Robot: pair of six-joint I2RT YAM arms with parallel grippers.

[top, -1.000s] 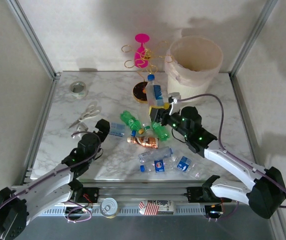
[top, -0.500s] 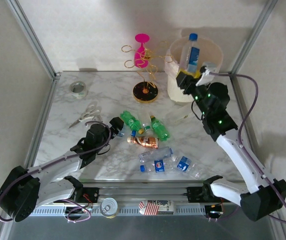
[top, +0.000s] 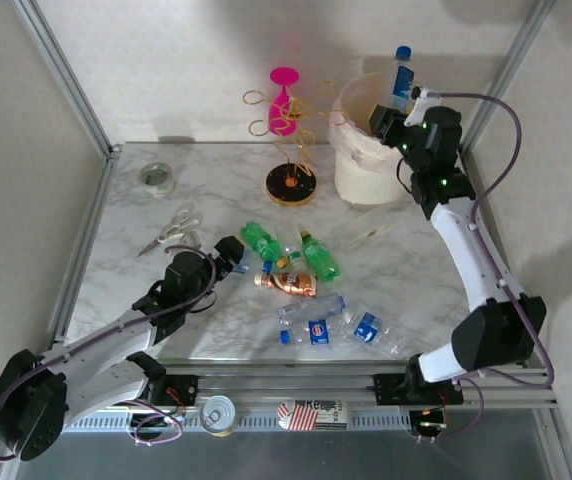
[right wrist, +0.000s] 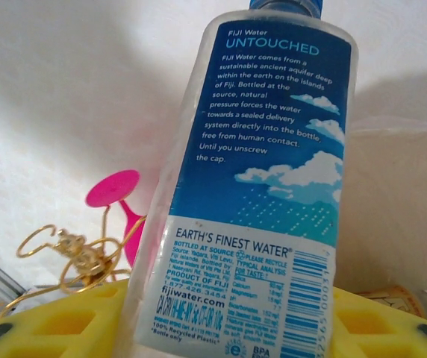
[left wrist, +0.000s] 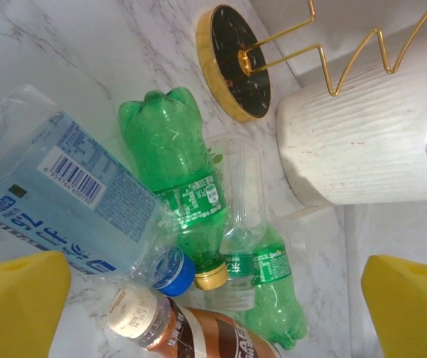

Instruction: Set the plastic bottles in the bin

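Seen from above, the right claw (top: 387,120) is clamped on a blue-labelled bottle (top: 400,85). It holds the bottle upright over the bin (top: 361,178) at the counter (top: 216,190)'s far right corner, probably so it drops inside the rim. A frame post (top: 511,70) stands close beside that arm. The left claw (top: 228,254) hovers by the bottle heap (top: 311,295), jaws wide apart.

At the left wrist, yellow fingers (left wrist: 19,302) straddle a clear bottle (left wrist: 64,194) and a green bottle (left wrist: 172,168). The gold stand (left wrist: 225,67) sits beyond them, leaving room.

At the right wrist, the held bottle rises from between yellow pads (right wrist: 72,324), gripped low on its body.
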